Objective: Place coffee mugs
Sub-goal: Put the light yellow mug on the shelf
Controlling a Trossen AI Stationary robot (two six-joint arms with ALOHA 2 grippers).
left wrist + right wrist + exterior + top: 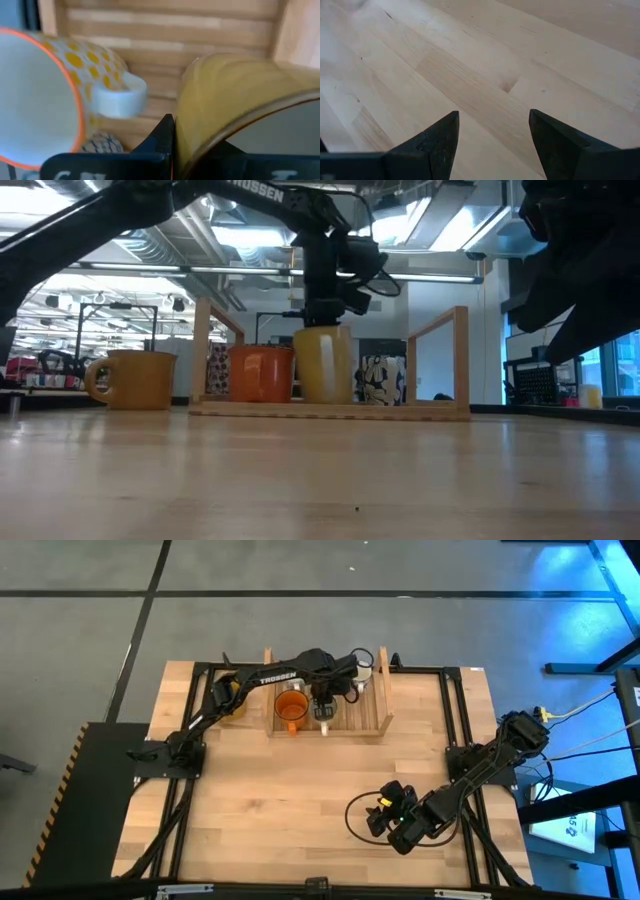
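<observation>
The left arm reaches across the far side of the table, its left gripper [322, 315] down over the slatted wooden tray [372, 720] and pinched on the rim of an amber-yellow mug [324, 364] — the jaws are nearly together, with the mug's wall between them. From table height that mug appears to sit on the tray floor, upright, just beside the bright orange mug [261, 373], which stands to its left in that view. The left wrist camera shows the yellow rim right at the finger [161, 139], and next to it a white mug with yellow dots [55, 95] (tilted in that picture, white handle toward the yellow one).

Behind the two on the tray, two patterned mugs [381, 380] peek out.

Another amber-yellow mug [130, 379] stands off the tray on the bare table [300, 800], handle pointing away from the tray — in the overhead view it is tucked under the left arm's elbow.

The right gripper [385, 814] rests low over the near right part of the table, well apart from the tray, its fingers [437, 140] about half open with nothing between them.
</observation>
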